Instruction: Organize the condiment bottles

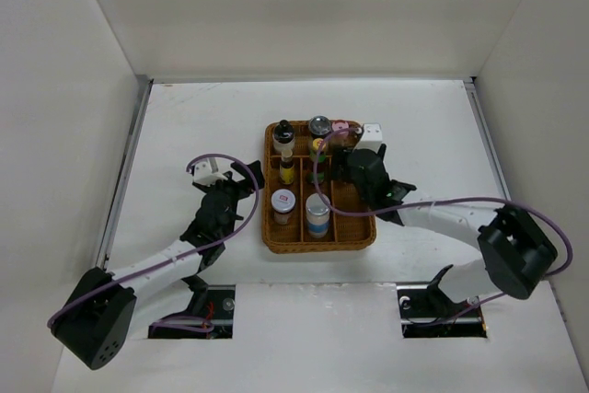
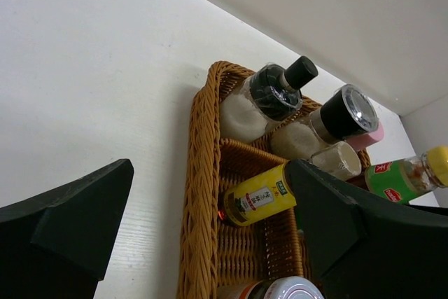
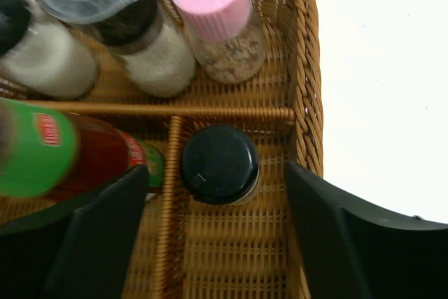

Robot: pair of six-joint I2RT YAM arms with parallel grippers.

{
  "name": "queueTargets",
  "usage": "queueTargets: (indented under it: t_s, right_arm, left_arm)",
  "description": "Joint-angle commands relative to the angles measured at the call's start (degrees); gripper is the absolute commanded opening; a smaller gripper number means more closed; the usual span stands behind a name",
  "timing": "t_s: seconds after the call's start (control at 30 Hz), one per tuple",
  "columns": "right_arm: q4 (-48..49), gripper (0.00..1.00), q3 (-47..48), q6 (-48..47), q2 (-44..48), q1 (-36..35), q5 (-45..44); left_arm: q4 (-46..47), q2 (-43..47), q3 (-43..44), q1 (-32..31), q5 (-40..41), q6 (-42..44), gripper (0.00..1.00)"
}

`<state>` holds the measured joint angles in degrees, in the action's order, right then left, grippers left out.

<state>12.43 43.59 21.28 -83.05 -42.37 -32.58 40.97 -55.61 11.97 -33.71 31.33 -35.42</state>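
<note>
**A:** Top view, count?
**B:** One wicker tray (image 1: 318, 247), mid-table. Seven condiment bottles show in it, all with caps up and long axes vertical.
- Back row: dark-capped shaker (image 1: 283, 132), silver-lidded jar (image 1: 319, 125), pink-lidded jar (image 1: 340, 125).
- Left column: brown yellow-labelled bottle (image 1: 287, 170), white-lidded jar (image 1: 283, 200).
- Middle column: green yellow-capped bottle (image 1: 317, 147), white-blue cylinder (image 1: 317, 215).

**A:** Arms?
**B:** Two. Left gripper (image 1: 250, 181) is just beside the tray's left rim, aimed at it. Right gripper (image 1: 342, 156) is over the right column and hides what's under it.

**A:** Left wrist?
**B:** Both fingers (image 2: 70, 222) are spread and holding nothing, with the tray rim and the yellow-labelled bottle between them. Six bottles are in frame. The pink lid peeks from behind the silver one, and the white lid is cut off at the bottom edge. They slant in frame, caps toward upper right, because the camera sits low and looks across at an angle.

**A:** Right wrist?
**B:** Jaws are released, straddling one black-lidded jar (image 3: 220, 164) with a gap on each side and no contact. The jar is upright, lid facing the camera, in the right column just in front of the back divider. That makes eight. The three back-row jars sit above it in frame. The green bottle is at left, blurred, so I can't tell its tilt here.
</note>
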Motion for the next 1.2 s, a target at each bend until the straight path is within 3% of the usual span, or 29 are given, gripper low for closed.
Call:
queueTargets:
  t_s: [0.0,0.07,0.27,0.47,0.63,0.77,0.9,1.17]
  right_arm:
    - [3.0,0.91,0.1,0.0,6.3,-1.0,-1.2]
    - [3.0,1.0,-0.3,-0.3,9.8,-1.3,-2.0]
    - [4.6,1.0,-4.7,0.0,22.7,-0.8,-3.9]
    - [5.9,1.0,-13.7,5.7,31.8,7.9,-8.0]
    - [3.2,1.0,-16.4,9.5,32.7,12.8,-6.4]
    - [2.8,1.0,-18.1,12.2,31.0,13.0,-6.8]
    - [3.5,1.0,-19.9,15.5,29.2,13.3,-6.4]
    - [4.4,1.0,-21.4,16.4,31.2,14.0,-4.2]
  left_arm:
    - [2.4,-0.4,-0.3,0.4,1.1,-0.6,1.0]
    - [2.5,-0.9,-0.4,0.8,2.1,-0.6,1.0]
    - [2.9,-0.8,-0.8,1.7,2.7,-0.9,1.0]
    - [0.8,-4.1,1.4,2.8,1.9,-2.7,1.0]
    - [-13.9,-1.4,7.8,3.3,3.2,-5.4,1.0]
    - [-25.7,-1.3,12.6,4.9,6.4,-5.5,1.0]
    - [-35.1,-3.2,17.6,7.7,3.9,-6.0,1.0]
    - [-41.8,-3.5,24.1,12.8,-0.7,-6.5,1.0]
